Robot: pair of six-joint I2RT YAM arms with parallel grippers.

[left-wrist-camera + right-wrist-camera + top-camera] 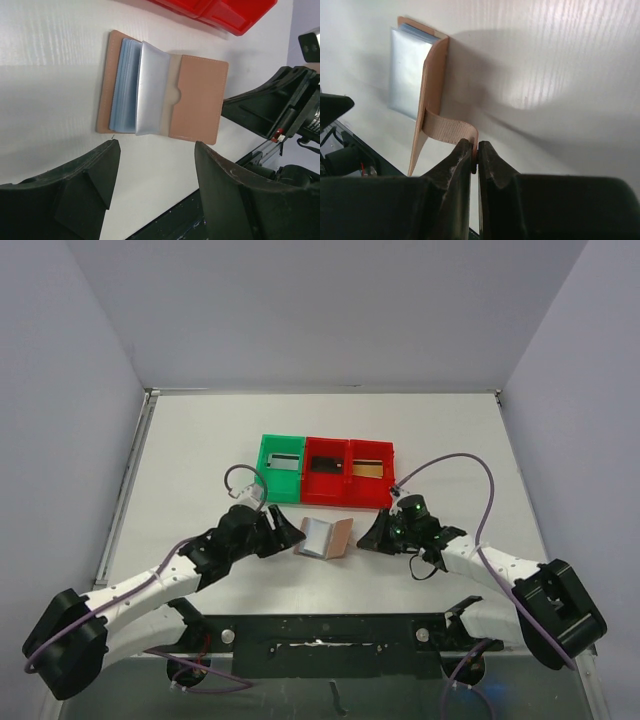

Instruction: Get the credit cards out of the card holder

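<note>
**Card holder [325,537] held by its tab [451,131]**

The card holder lies open on the desk [200,460] near red bins [347,472]. The right tool [476,152] is clamped on its tab. The left tool [156,147] gapes open beside it. What its sleeves [150,87] hold is unclear. A tab tug could flip it shut.

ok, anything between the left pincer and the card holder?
Nothing: only bare table between the left pincer and the open card holder, clear in the left wrist view.
</note>
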